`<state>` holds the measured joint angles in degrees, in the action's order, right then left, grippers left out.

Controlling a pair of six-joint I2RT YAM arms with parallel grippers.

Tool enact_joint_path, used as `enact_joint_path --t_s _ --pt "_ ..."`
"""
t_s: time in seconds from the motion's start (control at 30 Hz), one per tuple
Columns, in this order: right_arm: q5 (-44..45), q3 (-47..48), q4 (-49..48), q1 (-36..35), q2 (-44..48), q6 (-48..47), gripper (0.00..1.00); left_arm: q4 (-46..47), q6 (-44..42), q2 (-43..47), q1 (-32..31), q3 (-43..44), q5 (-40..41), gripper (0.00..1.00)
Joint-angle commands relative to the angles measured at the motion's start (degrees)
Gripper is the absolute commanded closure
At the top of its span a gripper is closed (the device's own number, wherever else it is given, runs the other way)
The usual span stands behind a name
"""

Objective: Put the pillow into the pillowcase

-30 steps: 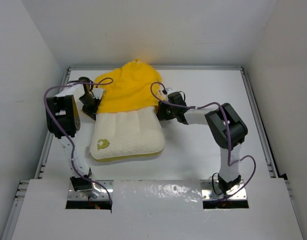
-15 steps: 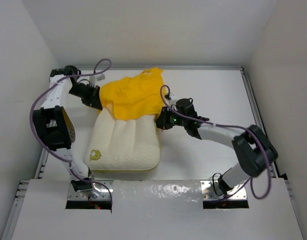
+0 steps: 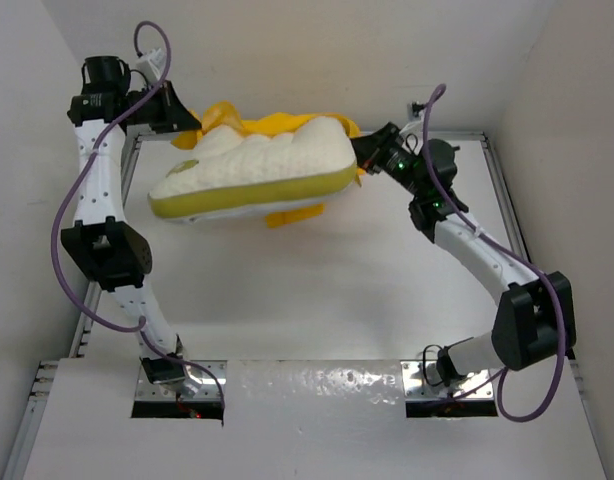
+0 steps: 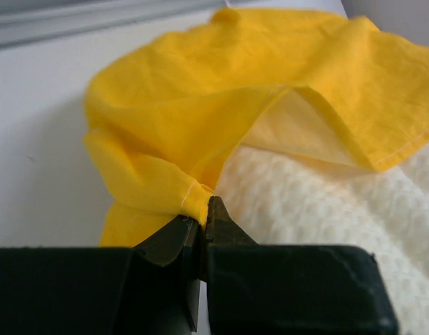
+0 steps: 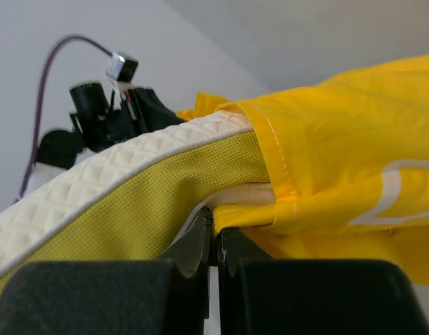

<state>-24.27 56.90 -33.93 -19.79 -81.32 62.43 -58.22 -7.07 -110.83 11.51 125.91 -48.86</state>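
The cream-white quilted pillow [image 3: 252, 165] with its yellow edge band hangs in the air over the far half of the table, its far part inside the bright yellow pillowcase [image 3: 272, 125]. My left gripper [image 3: 182, 118] is shut on the pillowcase's hem at the left; the left wrist view shows the yellow cloth [image 4: 193, 125] pinched at the fingertips [image 4: 218, 216] beside the pillow [image 4: 326, 216]. My right gripper [image 3: 367, 150] is shut on the hem at the right; the right wrist view shows the pillowcase [image 5: 340, 167] and the pillow's band [image 5: 158, 202].
White walls close in the table [image 3: 347, 290] on three sides, with a metal rail [image 3: 512, 230] along its edges. Both arms are stretched high towards the back wall. The left arm's purple cable [image 3: 152, 40] loops above its wrist.
Both grippers rose, lifting pillowcase and pillow off the table. The pillow lay flat on the table a second ago and now hangs between them.
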Motion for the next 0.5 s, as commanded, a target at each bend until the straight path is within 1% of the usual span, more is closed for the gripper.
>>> enact_joint_path --t_s 0.0,0.03,0.07,0.1,0.17,0.2,0.27,0.3,0.33,0.4,0.47 --pt "3.9 11.9 -3.6 1.0 1.0 1.6 1.00 14.3 16.9 -1.0 3.8 7.7 7.8 1.00" --pt "4.4 14.1 -2.6 1.4 0.9 1.3 1.00 16.4 21.4 -1.0 4.7 8.6 8.1 1.00" --pt "4.8 17.9 -0.8 2.0 0.9 0.9 1.00 19.8 23.4 -0.8 5.3 10.5 8.7 1.00" --pt "5.2 19.4 -0.4 2.3 0.9 0.8 1.00 20.9 26.3 -0.7 5.9 11.5 10.1 1.00" --pt "5.5 22.6 -0.2 2.5 1.2 1.3 1.00 22.6 27.7 -0.7 5.9 14.2 10.5 1.00" --pt "6.1 23.4 -0.1 2.6 1.2 2.0 1.00 23.4 30.9 -0.6 5.9 14.3 9.8 1.00" --pt "7.7 25.4 0.4 3.4 1.0 2.7 1.00 25.7 34.1 -0.8 5.9 14.2 7.9 1.00" --pt "8.2 25.9 0.7 3.6 0.8 2.8 1.00 26.7 37.7 -0.8 5.9 14.1 6.0 1.00" --pt "8.8 27.1 1.3 4.8 0.6 3.3 1.00 28.6 39.4 -0.4 5.9 14.0 5.1 1.00" --pt "7.9 27.3 2.6 6.0 -0.2 5.8 1.00 29.4 41.3 0.3 5.9 13.8 3.2 1.00" --pt "7.6 22.7 2.9 6.2 0.7 7.3 1.00 26.1 39.3 1.7 5.7 11.2 4.1 1.00"
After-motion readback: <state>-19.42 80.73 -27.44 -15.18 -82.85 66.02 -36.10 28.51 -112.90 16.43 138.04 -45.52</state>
